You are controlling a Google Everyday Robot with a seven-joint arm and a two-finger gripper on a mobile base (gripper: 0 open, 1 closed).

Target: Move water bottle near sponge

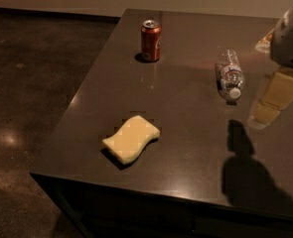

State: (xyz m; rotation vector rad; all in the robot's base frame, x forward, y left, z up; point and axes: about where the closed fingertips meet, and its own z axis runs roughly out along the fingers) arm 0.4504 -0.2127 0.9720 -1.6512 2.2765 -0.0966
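The water bottle [229, 75] is clear and ribbed with a white cap. It lies on its side on the dark table [185, 133] at the right, cap toward the front. The pale yellow, wavy-edged sponge [131, 138] lies flat near the table's front left. My gripper [275, 97] hangs over the table at the right edge of the view. It is to the right of the bottle, slightly nearer the front, and apart from it. It holds nothing that I can see. Its shadow falls on the table in front of it.
A red soda can [151, 40] stands upright at the back of the table, left of the bottle. The table's left and front edges drop to a dark polished floor [32, 108]. The small pale shape at the far right, partly hidden by the arm, is my gripper's other finger.
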